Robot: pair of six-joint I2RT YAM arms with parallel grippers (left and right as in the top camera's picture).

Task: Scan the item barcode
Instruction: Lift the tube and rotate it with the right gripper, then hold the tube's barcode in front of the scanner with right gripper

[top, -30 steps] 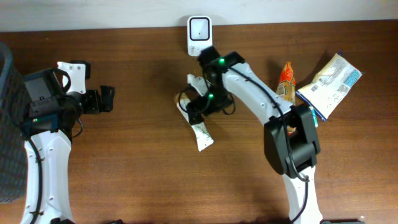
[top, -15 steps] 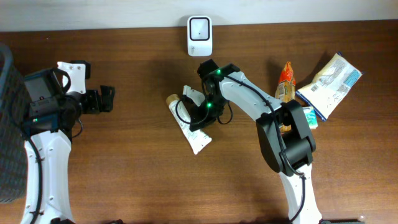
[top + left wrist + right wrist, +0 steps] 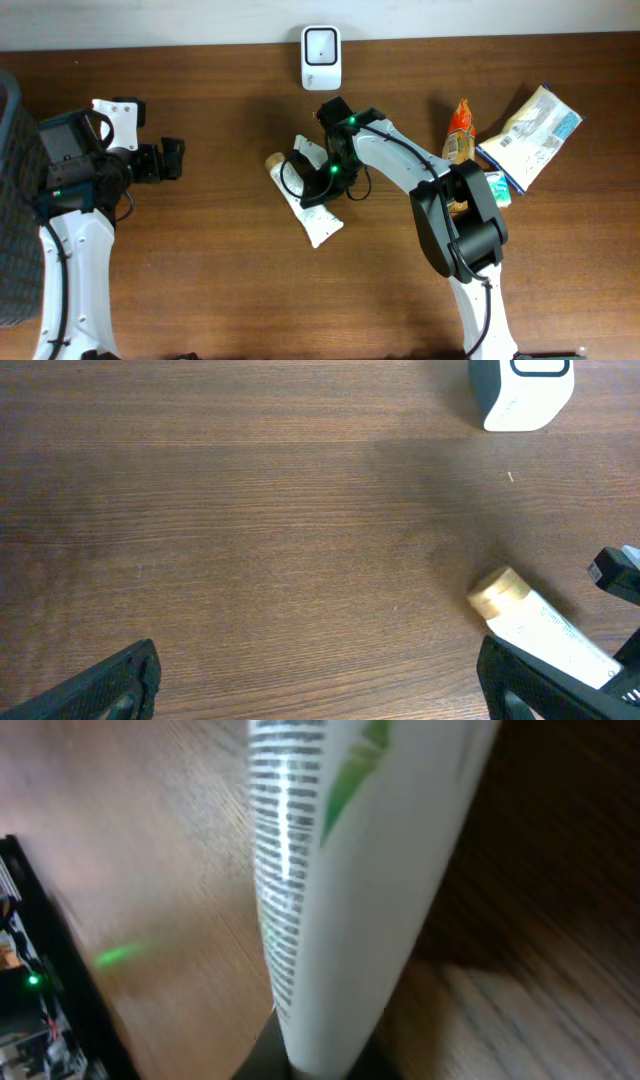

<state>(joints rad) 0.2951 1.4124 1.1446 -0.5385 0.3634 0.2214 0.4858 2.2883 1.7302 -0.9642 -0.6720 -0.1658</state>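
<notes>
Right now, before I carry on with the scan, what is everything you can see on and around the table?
scanner: 1, white with dark window, far edge, centre
tube: 1, white with tan cap, mid-table, lying flat
snack packet: 1, orange, right side
pouch: 1, white and blue, far right, tilted
small packet: 1, teal, by the pouch's lower end, partly hidden
basket: 1, dark, left edge
table: 1, brown wood
left gripper: 1, black, open, holding nothing
right gripper: 1, black, shut on the tube
</notes>
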